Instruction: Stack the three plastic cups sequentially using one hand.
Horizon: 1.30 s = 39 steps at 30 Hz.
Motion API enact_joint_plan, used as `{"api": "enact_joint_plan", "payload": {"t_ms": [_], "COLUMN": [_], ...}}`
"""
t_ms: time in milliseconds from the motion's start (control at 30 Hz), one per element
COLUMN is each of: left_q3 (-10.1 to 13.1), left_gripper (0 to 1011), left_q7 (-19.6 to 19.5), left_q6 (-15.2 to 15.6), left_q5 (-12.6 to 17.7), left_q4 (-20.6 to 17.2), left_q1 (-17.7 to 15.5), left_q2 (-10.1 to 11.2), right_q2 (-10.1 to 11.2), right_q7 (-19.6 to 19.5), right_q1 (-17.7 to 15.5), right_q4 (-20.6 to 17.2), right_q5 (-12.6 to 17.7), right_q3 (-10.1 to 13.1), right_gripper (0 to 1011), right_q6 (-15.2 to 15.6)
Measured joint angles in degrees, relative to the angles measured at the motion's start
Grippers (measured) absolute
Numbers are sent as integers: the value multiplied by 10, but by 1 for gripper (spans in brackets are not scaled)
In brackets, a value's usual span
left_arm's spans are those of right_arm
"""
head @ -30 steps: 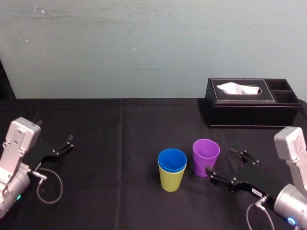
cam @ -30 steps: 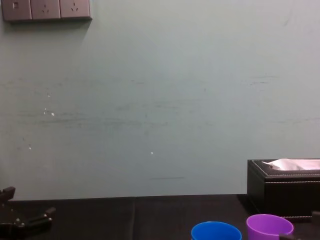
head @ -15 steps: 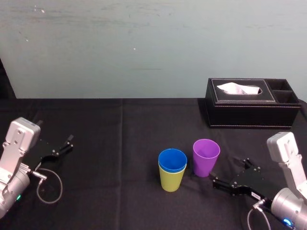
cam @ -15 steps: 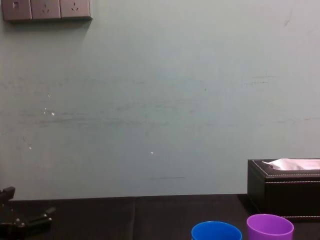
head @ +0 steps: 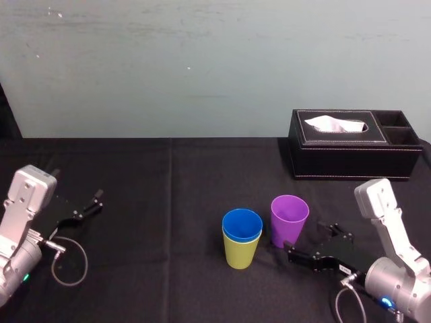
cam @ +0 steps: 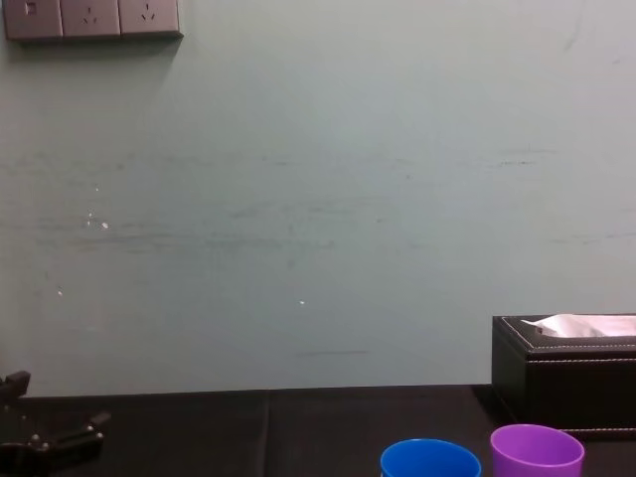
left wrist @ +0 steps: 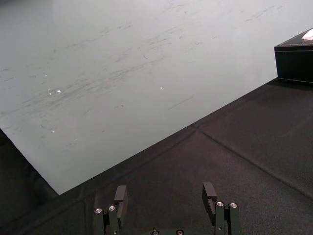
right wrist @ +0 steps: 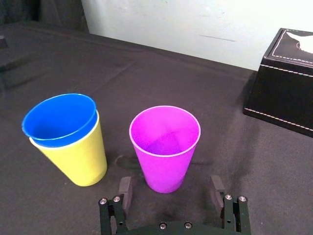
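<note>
The right gripper [right wrist: 170, 188] sits low over the black cloth [right wrist: 58, 58] with its jaws spread wide and nothing held between them. The purple cup [right wrist: 165, 147] stands upright, mouth up, just ahead of the fingertips. It is centred on the gap between them, and neither finger appears to touch it. A little farther out, past the jaw on the robot's left side, the blue cup [right wrist: 58, 120] sits nested inside the yellow-green cup [right wrist: 83, 164], its rim tilted slightly above the lower cup's rim. This pair stands just beside the purple cup, with a narrow strip of cloth between them. Farther ahead, off beyond the opposite jaw, a black tissue box [right wrist: 288, 83] rests near the pale wall [right wrist: 195, 19] with white tissue showing at its top. The left gripper [left wrist: 165, 196] is parked at the robot's far left, well apart from the cups. Its jaws are also spread, with only cloth ahead of them.
</note>
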Motion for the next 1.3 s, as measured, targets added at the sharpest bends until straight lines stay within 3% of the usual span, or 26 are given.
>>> {"api": "enact_joint_plan", "payload": {"t_ms": [667,1300], "left_q3": [0,0], "left_gripper": [1000,1000], "left_q7": [0,0], "left_q6": [0,0], "left_q5": [0,0], "left_q4": [0,0], "left_q1": [0,0], "left_q2": [0,0], "right_q2": [-29,-38], "right_q7": [8,12], "right_q1": [50,62], "right_q4": [56,69], "right_q5": [-8,-5], "right_q3": [-11,-17], "right_gripper": [1003,1003], "right_q6": [0,-3]}}
